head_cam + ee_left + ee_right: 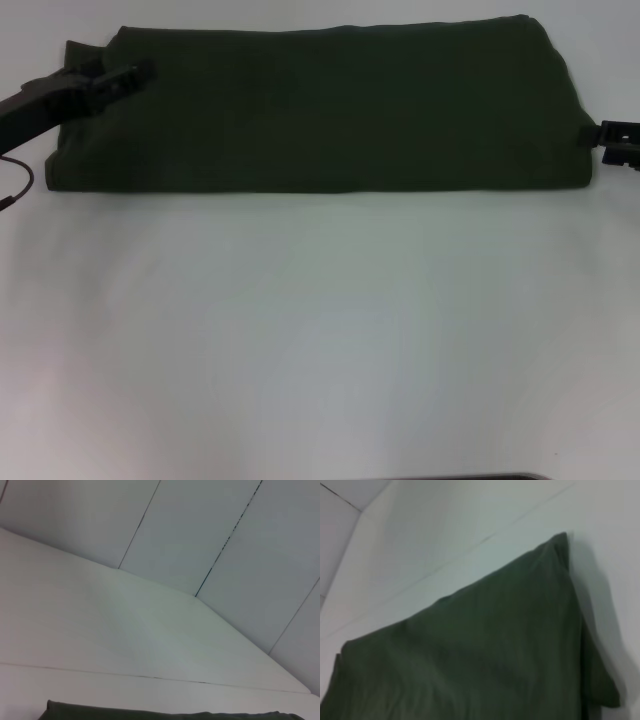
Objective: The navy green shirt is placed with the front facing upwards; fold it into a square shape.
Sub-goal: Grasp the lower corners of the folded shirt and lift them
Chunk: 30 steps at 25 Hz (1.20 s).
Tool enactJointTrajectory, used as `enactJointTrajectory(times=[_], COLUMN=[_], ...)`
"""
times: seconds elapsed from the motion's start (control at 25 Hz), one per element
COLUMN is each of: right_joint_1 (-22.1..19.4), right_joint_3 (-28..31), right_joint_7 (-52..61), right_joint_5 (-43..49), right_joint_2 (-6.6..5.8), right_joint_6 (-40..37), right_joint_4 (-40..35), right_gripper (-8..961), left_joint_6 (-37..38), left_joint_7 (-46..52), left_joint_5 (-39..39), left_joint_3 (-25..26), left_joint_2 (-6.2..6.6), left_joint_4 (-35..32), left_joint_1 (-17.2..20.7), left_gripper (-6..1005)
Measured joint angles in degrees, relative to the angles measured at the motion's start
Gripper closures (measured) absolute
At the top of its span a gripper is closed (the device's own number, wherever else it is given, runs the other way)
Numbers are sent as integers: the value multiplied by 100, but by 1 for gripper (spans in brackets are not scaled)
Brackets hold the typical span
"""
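The navy green shirt (320, 110) lies folded into a long, flat band across the far part of the white table (320, 330). No letters or collar show on its upper side. My left gripper (128, 76) is over the band's left end, near its far corner. My right gripper (603, 136) is at the band's right edge, about halfway along that short side. The left wrist view shows only a thin strip of the shirt (165, 715). The right wrist view shows a corner of the shirt (480, 655) close up, lying on the table.
A thin dark cable (15, 185) loops from the left arm beside the shirt's left end. Pale wall panels (200, 530) rise behind the table's far edge. Bare white tabletop stretches in front of the shirt.
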<state>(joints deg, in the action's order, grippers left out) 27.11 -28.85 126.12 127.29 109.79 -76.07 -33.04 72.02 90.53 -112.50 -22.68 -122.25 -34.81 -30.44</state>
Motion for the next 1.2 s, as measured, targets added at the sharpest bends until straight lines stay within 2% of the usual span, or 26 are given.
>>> enactJointTrajectory(times=[0.4,0.64,0.88,1.2], right_joint_1=[124,154,160,111], right_joint_3=[-213,-362,-363,-323], right_joint_7=[-21,-1,0,-46], right_joint_5=[-1,-3,-4,-25], right_joint_2=[157,202,185,148], right_joint_6=[324,477,554,565], right_joint_4=[45,53,167,178], right_gripper=[216,228,447,795], left_joint_6=[-127,-219,-226,-225], left_joint_7=[0,47,56,72], left_joint_5=[10,1,0,-8], left_joint_3=[0,-52,-53,-60], left_joint_2=[5,8,8,9], left_joint_4=[12,5,0,-2], left_joint_1=[-45,-41,-29,-12], left_gripper=[49,50,50,50])
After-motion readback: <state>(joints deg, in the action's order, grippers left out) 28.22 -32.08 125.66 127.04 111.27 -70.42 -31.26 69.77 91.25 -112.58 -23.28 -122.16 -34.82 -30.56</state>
